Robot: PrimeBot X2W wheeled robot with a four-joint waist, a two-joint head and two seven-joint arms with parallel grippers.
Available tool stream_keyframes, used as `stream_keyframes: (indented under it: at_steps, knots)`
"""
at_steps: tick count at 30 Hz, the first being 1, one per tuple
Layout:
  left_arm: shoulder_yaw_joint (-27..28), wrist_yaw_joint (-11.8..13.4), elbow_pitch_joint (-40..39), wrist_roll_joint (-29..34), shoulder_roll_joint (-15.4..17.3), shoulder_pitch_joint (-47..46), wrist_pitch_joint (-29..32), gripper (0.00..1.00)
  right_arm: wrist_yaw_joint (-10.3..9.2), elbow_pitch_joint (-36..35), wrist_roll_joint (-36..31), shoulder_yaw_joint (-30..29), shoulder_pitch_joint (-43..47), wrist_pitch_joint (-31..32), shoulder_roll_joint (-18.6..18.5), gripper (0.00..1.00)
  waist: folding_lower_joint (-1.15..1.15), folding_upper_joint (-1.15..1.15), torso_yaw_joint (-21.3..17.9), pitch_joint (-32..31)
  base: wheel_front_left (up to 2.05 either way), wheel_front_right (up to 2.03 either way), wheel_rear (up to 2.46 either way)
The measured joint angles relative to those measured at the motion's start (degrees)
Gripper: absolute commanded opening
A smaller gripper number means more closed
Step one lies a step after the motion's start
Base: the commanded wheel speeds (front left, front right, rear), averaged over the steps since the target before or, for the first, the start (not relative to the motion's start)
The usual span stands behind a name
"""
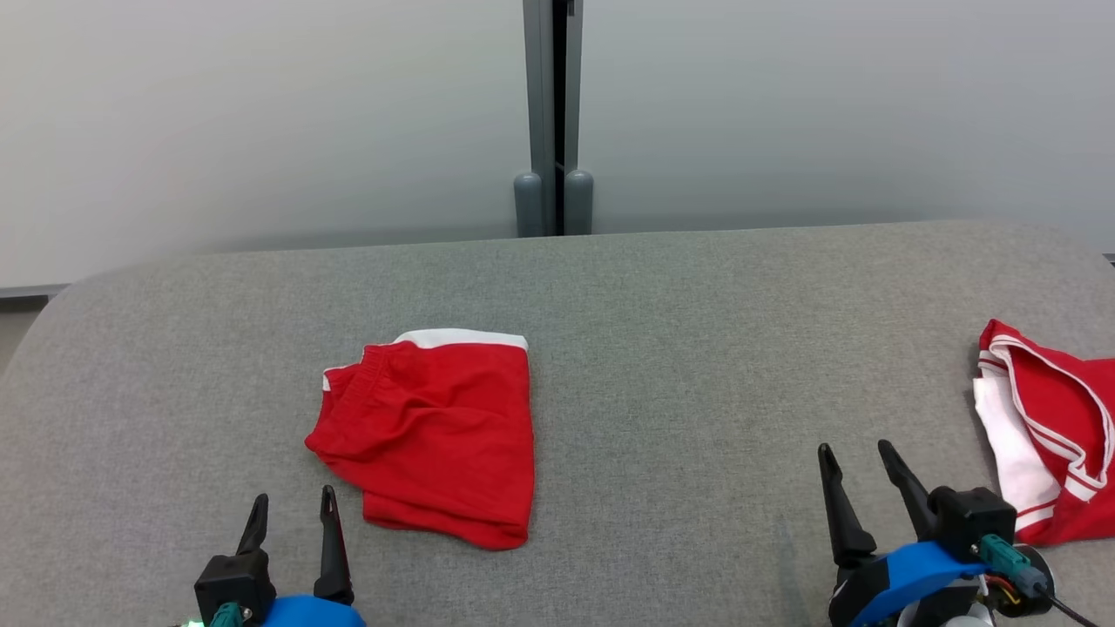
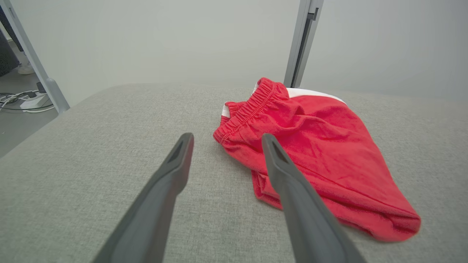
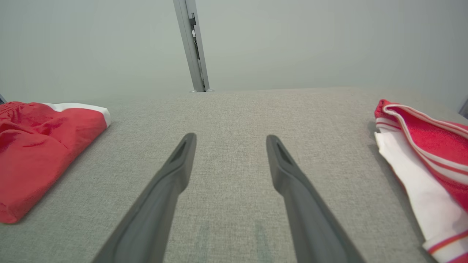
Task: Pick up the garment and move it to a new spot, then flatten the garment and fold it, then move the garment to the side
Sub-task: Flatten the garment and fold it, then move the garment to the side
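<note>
Both our grippers hang empty over the table, fingers spread wide.
Our left gripper [image 1: 293, 495] points at the near left corner of the folded red shorts [image 1: 435, 435], close to it but not touching. Our right gripper [image 1: 854, 447] is over bare grey padded table [image 1: 679, 348]. The shorts lie left of centre, with the white band at their far edge. A crumpled red-and-white striped garment [image 1: 1054, 427] sits at the right edge.
</note>
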Motion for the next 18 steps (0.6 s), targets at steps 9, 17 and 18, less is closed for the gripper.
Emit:
stream_keyframes:
  at_steps: [9, 17, 18]
  knots:
    - [0.2, -0.6, 0.6, 0.8, 0.0, 0.7, 0.0, 1.00, 0.00, 1.2, 0.7, 1.9, 1.5, 0.0, 0.0, 1.00, 0.00, 0.01, -1.0, -1.4, 0.00, 0.00, 0.00]
    - [-1.0, -1.2, 0.6, 0.7, 0.0, 0.6, 0.0, 1.00, -0.01, 2.4, 1.4, 3.6, 1.3, 0.0, 0.0, 1.00, 0.01, 0.01, 0.2, -1.0, 0.00, 0.00, 0.00]
    - [-1.4, -1.4, 0.6, 0.7, 0.0, 0.6, 0.0, 1.00, -0.01, 2.6, 1.6, 4.2, 1.2, 0.0, 0.0, 1.00, 0.01, 0.01, 0.5, -0.8, 0.00, 0.00, 0.00]
